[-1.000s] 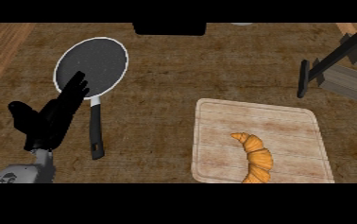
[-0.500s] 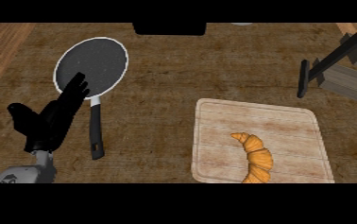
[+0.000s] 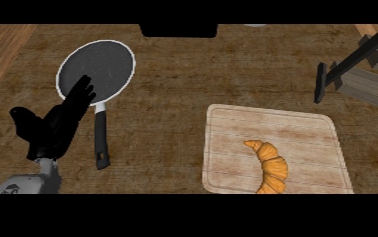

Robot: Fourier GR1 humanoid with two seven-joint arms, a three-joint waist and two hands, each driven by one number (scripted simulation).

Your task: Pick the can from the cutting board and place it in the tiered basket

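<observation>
Black and spread wide, your left hand (image 3: 55,126) rests low at the view's left, fingers straight and up, holding nothing; your right hand shows nowhere, so you cannot tell its state. Just to the right of the left hand lies the dark handle (image 3: 101,141) of a frying pan (image 3: 96,71), whose round dish sits just beyond the fingertips. Well off to the hand's right is the pale wooden cutting board (image 3: 236,126), and all it carries is a croissant (image 3: 269,166) near its close edge. The can is not in sight, on the board or anywhere else on the counter (image 3: 184,81). Further right and farther away, the tiered basket (image 3: 322,83) is cut by the edge, with only a dark post and part of a shelf showing and no can on it. So you cannot judge the pick or the placing done. Straight ahead at the far edge sits a dark block (image 3: 179,30). Nothing lies between board and basket.
</observation>
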